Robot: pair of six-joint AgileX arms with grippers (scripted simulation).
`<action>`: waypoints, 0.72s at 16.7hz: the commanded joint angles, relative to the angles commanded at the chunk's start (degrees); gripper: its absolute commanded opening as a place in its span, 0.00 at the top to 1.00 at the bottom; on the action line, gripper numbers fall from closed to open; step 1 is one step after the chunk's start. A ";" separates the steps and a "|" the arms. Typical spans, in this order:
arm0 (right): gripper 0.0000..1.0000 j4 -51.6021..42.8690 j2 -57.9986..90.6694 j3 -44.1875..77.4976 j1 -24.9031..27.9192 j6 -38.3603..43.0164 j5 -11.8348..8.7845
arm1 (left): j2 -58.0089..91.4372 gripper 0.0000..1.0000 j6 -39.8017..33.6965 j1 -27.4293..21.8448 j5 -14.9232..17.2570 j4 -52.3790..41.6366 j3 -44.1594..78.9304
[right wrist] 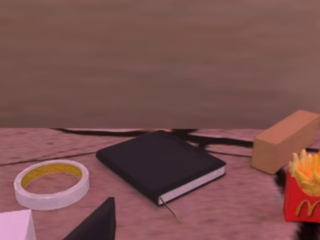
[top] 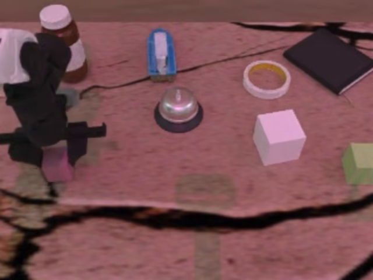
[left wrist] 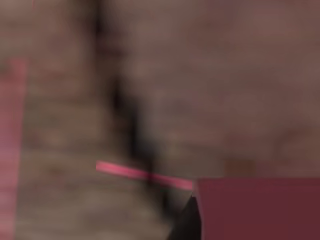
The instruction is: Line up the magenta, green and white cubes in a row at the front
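My left claw [top: 58,160] is low over the left side of the table [top: 175,245], right on top of the magenta cube [top: 57,165]. From above, my own arm covers most of the cube; only its lower part peeks out beneath the dark claw body. In my left wrist view a dark magenta block [left wrist: 257,207] fills one corner, very close to the lens, with a thin bright pink edge running off beside it. I cannot tell how far my left claw is spread, or whether it has hold of the cube or merely sits around it.

The white cube [top: 279,137] stands well away from this claw, over on the right half of the table. The green cube [top: 359,164] is farther still, cut by the right edge of the top view.

Between my left claw and the white cube sits a silver bell [top: 179,108] on a dark base. Beyond the bell lies a blue stapler [top: 161,53], and a brown bottle with a white cap [top: 60,35] stands just past my left arm. A roll of tape [top: 267,79] and a black notebook [top: 330,58] lie beyond the white cube.

My right arm is out of the top view. Its wrist camera looks across the tape and notebook to an orange block [right wrist: 284,140] and a red box of fries [right wrist: 303,187]. A dark tip shows at that picture's edge, not enough to tell the right claw's spread.
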 joint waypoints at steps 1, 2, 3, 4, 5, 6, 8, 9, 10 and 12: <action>0.00 0.00 0.00 0.00 0.00 0.00 0.00 | -0.76 1.00 -0.06 0.17 -0.01 -2.11 1.17; 0.00 0.00 0.00 0.00 0.00 0.00 0.00 | -1.57 1.00 -0.06 0.30 -0.02 -4.38 2.36; 0.00 0.00 0.00 0.00 0.00 0.00 0.00 | -2.41 1.00 -0.04 0.41 -0.02 -6.59 3.54; 0.00 0.00 0.00 0.00 0.00 0.00 0.00 | -3.21 1.00 -0.02 0.50 -0.02 -8.41 4.63; 0.00 0.00 0.00 0.00 0.00 0.00 0.00 | -3.96 1.00 0.01 0.59 -0.01 -9.70 5.46; 0.00 0.00 0.00 0.00 0.00 0.00 0.00 | -4.45 1.00 0.04 0.63 -0.01 -10.39 5.94; 0.00 0.00 0.00 0.00 0.00 0.00 0.00 | -4.54 1.00 0.05 0.64 -0.01 -10.51 6.04; 0.00 0.00 0.00 0.00 0.00 0.00 0.00 | -4.54 1.00 0.05 0.64 -0.01 -10.51 6.04; 0.00 0.00 0.00 0.00 0.00 0.00 0.00 | -4.32 1.00 0.14 0.33 -0.04 -10.37 5.90; 0.00 0.00 0.00 0.00 0.00 0.00 0.00 | -3.68 1.00 -0.42 -0.34 -0.05 -10.82 6.68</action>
